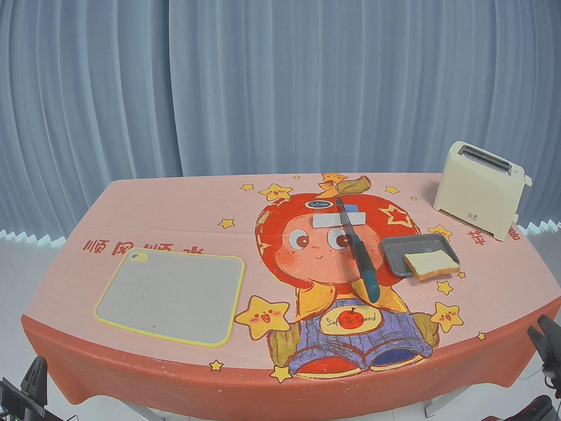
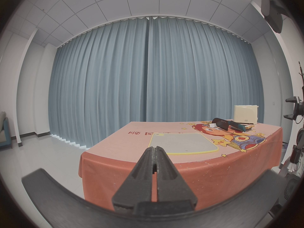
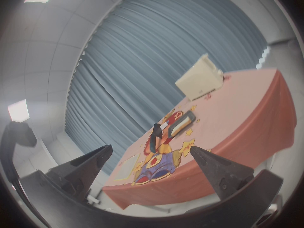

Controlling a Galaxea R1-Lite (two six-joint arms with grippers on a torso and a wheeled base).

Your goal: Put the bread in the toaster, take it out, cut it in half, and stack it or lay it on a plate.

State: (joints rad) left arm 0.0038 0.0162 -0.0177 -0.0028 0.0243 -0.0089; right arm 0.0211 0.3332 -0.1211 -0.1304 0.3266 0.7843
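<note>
A slice of bread (image 1: pixel 431 263) lies mostly on a small grey tray (image 1: pixel 409 247) at the table's right. The cream toaster (image 1: pixel 480 188) stands at the far right corner, slots up. A knife (image 1: pixel 357 251) with a dark teal handle rests on a white holder mid-table. A grey cutting board (image 1: pixel 172 294) with a yellow rim lies at the left front. My left gripper (image 2: pixel 154 157) is shut, below and before the table's left front corner. My right gripper (image 3: pixel 150 154) hangs open off the right front edge, with the toaster (image 3: pixel 199 78) and the tray (image 3: pixel 181 123) beyond it.
The table wears an orange cartoon cloth (image 1: pixel 327 276). Blue curtains hang behind it. Bare cloth lies between the board and the knife and along the back left.
</note>
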